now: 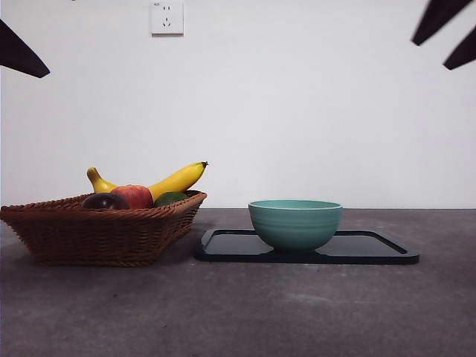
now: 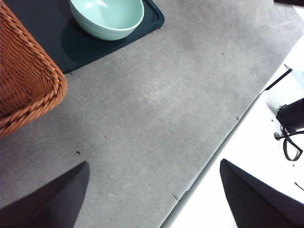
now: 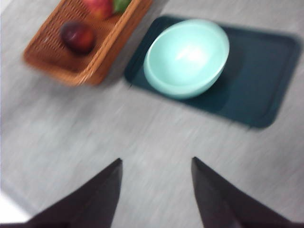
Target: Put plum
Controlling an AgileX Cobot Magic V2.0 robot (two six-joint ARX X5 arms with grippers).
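Nothing of the task appears done yet: the plum point(image 1: 105, 201) is lying near the middle of the near side of the woven wicker basket point(image 1: 97, 236), just beside a red apple point(image 1: 134, 195), a yellow banana point(image 1: 177, 179) and a green fruit point(image 1: 170, 198), while the left gripper point(image 2: 152, 199) and the right gripper point(image 3: 156, 192) are both hanging released and empty above bare grey table point(image 1: 238, 312), well apart from it. The likely target (a judgement only) is the smooth ribbed teal bowl point(image 1: 295, 222), sitting empty on the flat dark rounded-corner tray point(image 1: 372, 249) to the basket's right, so the glossy round fruit is waiting to be grasped, lifted and carried.
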